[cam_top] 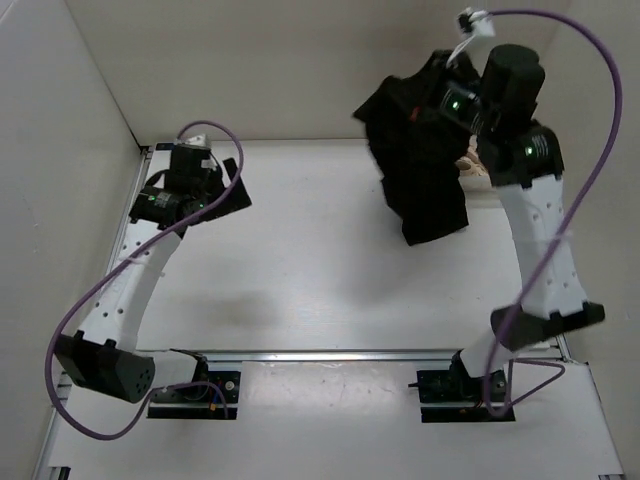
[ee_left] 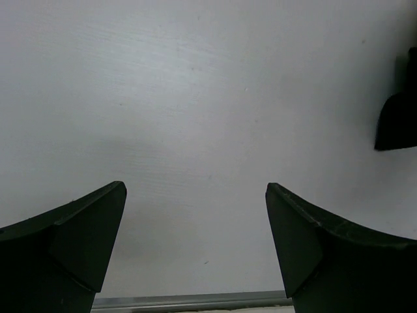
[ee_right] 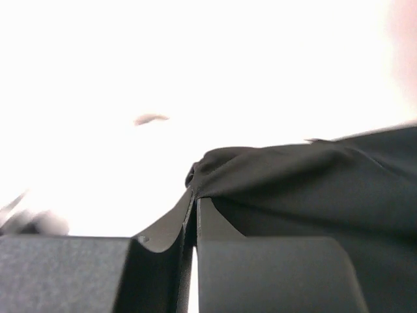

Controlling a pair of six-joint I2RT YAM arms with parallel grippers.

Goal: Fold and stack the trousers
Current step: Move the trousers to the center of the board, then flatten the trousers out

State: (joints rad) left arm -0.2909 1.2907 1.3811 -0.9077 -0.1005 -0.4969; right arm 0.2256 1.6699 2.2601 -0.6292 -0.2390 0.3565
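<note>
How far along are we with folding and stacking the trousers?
Done: only the pickup. In hand: the right gripper, jaws shut on a fabric edge, holds the black trousers bunched and hanging at the far right of the table. The left gripper hovers open over the white surface, holding nothing. Left: spreading them flat, every fold, and the stacking.

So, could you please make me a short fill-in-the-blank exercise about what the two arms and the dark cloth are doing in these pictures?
1. The right arm's fingers are shut on the ____ soft-fabric trousers.
2. The left arm's fingers stand ____, holding nothing.
3. In the top view the trousers hang bunched at the far ____ of the flat white table.

Missing words: black; open; right.
</note>
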